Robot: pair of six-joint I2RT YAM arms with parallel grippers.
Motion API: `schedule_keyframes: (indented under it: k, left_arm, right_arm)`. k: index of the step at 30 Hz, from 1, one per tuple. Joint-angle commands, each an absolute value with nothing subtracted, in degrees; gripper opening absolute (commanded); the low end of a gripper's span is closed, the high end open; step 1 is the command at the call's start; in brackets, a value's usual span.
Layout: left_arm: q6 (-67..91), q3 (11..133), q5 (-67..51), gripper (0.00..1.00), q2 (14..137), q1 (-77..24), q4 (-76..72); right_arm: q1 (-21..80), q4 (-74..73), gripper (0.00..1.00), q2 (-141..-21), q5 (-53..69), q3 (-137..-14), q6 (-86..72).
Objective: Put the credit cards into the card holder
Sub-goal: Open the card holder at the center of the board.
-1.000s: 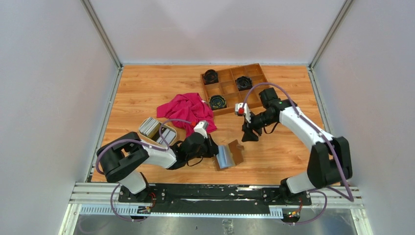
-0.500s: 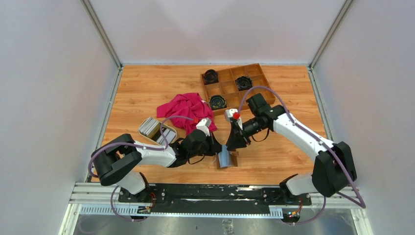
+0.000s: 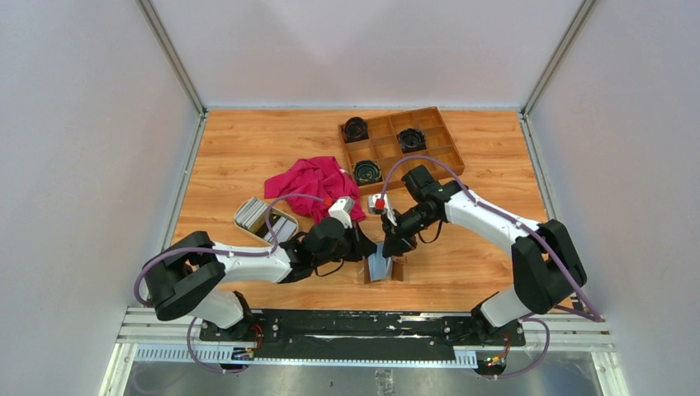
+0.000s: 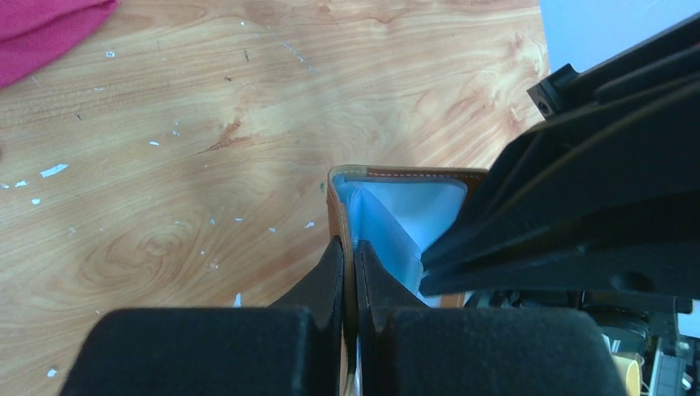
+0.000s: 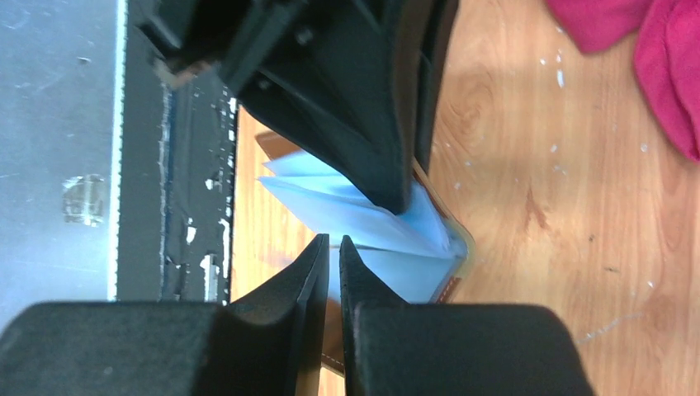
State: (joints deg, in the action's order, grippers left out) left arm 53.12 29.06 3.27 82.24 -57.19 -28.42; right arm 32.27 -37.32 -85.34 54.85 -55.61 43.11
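The card holder [image 3: 380, 268], brown leather with pale inner pockets, stands on edge near the table's front centre, spread open. My left gripper [image 3: 364, 252] is shut on its brown outer wall [image 4: 337, 216] from the left. My right gripper [image 3: 388, 247] reaches in from the right, and its fingers have closed to a thin gap on a pale inner pocket leaf [image 5: 396, 272]. In the right wrist view the left gripper's fingers [image 5: 363, 124] fill the top. The credit cards [image 3: 252, 214] lie stacked in a cream dish to the left, apart from both grippers.
A pink cloth [image 3: 318, 185] lies bunched behind the left gripper. A wooden compartment tray [image 3: 386, 149] at the back holds three black round parts. The cream dish [image 3: 290, 218] sits by the left forearm. The metal rail runs along the near edge.
My right arm swung left and down to the card holder and its jaws closed from wide to nearly shut. The holder stayed held by the left gripper. The left gripper stayed shut.
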Motion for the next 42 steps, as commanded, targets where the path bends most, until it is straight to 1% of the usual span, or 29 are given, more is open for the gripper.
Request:
schedule_keyframes:
  k: [1,4,8,12,15,18,19,23,24,26,27,28,29,32,35,38,42]
  left_arm:
    - [52.6,29.1,5.2,0.0,79.9,-57.7,-28.0]
    - [52.2,28.8,5.5,0.0,79.5,-57.7,-27.9]
    - [51.2,28.7,5.3,0.0,79.5,-57.6,-28.0]
    - [50.6,28.1,5.7,0.0,79.6,-57.6,-28.1]
    - [50.5,27.7,5.7,0.0,80.6,-57.2,-28.2]
    - [50.9,27.9,4.6,0.0,82.7,-56.1,-28.3]
    - [50.9,28.0,4.1,0.02,83.2,-55.7,-28.3]
    - [51.2,27.4,2.6,0.16,83.0,-54.2,-28.2]
    - [51.2,26.9,2.6,0.22,82.3,-53.8,-28.1]
    - [50.8,25.6,2.4,0.36,80.1,-53.0,-28.0]
    - [50.5,24.6,2.5,0.41,78.7,-52.5,-28.0]
    - [50.1,23.4,3.0,0.51,76.5,-52.3,-27.5]
    - [49.5,22.8,3.8,0.55,74.6,-52.3,-26.4]
    - [48.1,21.7,5.4,0.56,69.0,-52.2,-21.3]
    - [47.8,20.3,4.4,0.55,64.3,-52.2,-19.8]
    - [48.0,20.3,1.5,0.53,61.3,-52.2,-19.9]
    - [47.5,22.2,-2.6,0.45,59.7,-52.6,-20.0]
  right_arm:
    - [32.9,-39.5,0.13,-85.2,44.0,-55.1,45.5]
    - [32.5,-39.9,0.13,-85.9,40.2,-54.9,46.2]
    - [32.4,-40.7,0.12,-88.5,38.3,-55.6,46.1]
    - [31.5,-42.9,0.14,-90.7,41.8,-57.8,44.8]
    - [30.9,-43.0,0.19,-92.0,45.3,-58.0,43.6]
    - [30.8,-42.6,0.19,-94.6,46.0,-58.8,41.5]
    - [30.8,-42.4,0.19,-95.5,45.6,-59.3,40.6]
    - [30.8,-40.4,0.18,-98.1,42.6,-59.6,37.4]
    - [30.8,-40.0,0.18,-98.6,41.7,-59.6,36.6]
    - [30.8,-40.0,0.18,-99.2,41.1,-59.8,36.1]
    - [30.8,-40.0,0.18,-99.4,41.4,-59.8,36.0]
    - [30.8,-40.0,0.18,-99.5,41.9,-59.8,35.8]
    - [30.8,-40.0,0.18,-99.6,42.4,-59.9,35.7]
    - [30.8,-40.0,0.18,-100.0,45.2,-60.2,35.2]
    - [30.8,-39.9,0.18,-100.6,48.3,-60.7,34.1]
    - [30.8,-39.1,0.17,-101.4,52.5,-61.4,31.3]
    - [30.8,-35.3,0.11,-101.7,58.1,-61.3,25.9]
